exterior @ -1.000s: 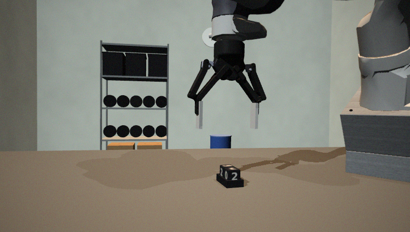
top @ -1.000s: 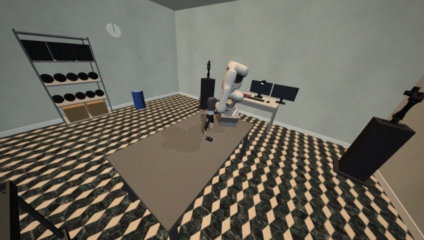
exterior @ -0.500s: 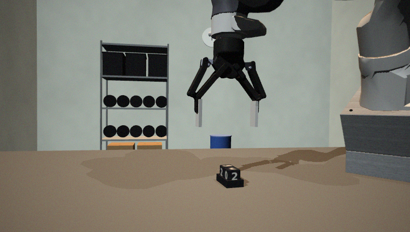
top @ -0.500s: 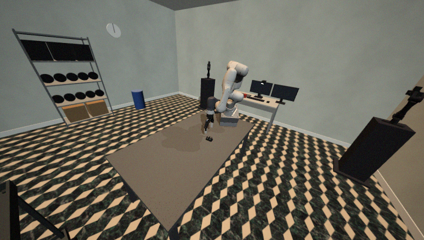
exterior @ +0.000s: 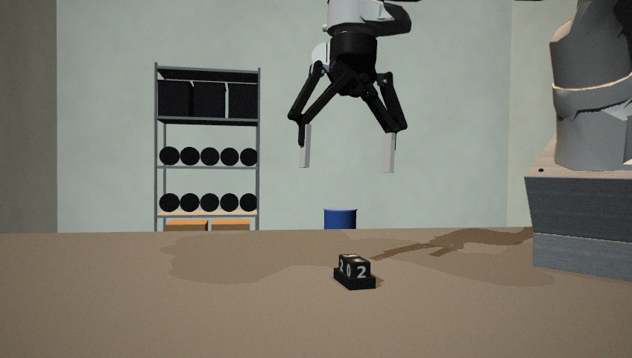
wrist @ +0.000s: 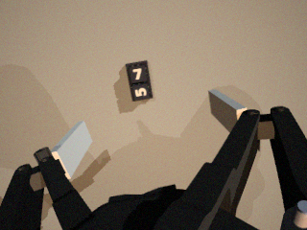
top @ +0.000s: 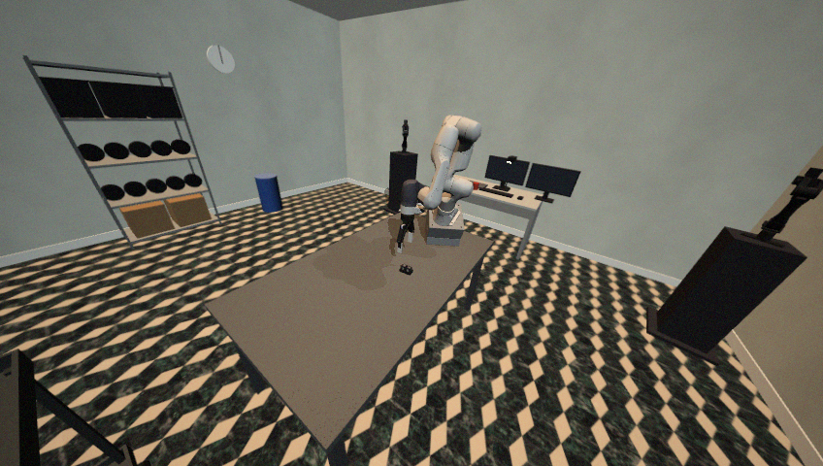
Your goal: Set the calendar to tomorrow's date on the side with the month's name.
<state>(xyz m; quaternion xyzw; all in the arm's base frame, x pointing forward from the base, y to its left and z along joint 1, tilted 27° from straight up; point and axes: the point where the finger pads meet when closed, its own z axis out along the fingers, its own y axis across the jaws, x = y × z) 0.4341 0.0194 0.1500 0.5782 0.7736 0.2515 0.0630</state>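
Observation:
The black calendar (top: 406, 269) stands on the table, its tray (exterior: 362, 284) flat. Two black cubes sit side by side in it, with no visible tilt. In the exterior view the far cube (exterior: 341, 265) shows a 2 on the long side, and the near cube (exterior: 361, 270) a 0 there and a 2 on its end face. From above, one cube (wrist: 137, 73) shows a 7, the other (wrist: 141, 92) a 5 turned sideways. No month's name is visible. My gripper (top: 405, 244) (exterior: 346, 168) (wrist: 147, 117) is wide open and empty, well above the calendar.
The brown table top (top: 346, 346) (exterior: 177, 319) bears the calendar. The arm's grey base block (top: 444, 235) (exterior: 576, 217) stands at the table's end, right in the exterior view. A desk with monitors, a shelf rack (exterior: 258, 177) and a blue bin (top: 269, 193) (exterior: 340, 218) are beyond the table.

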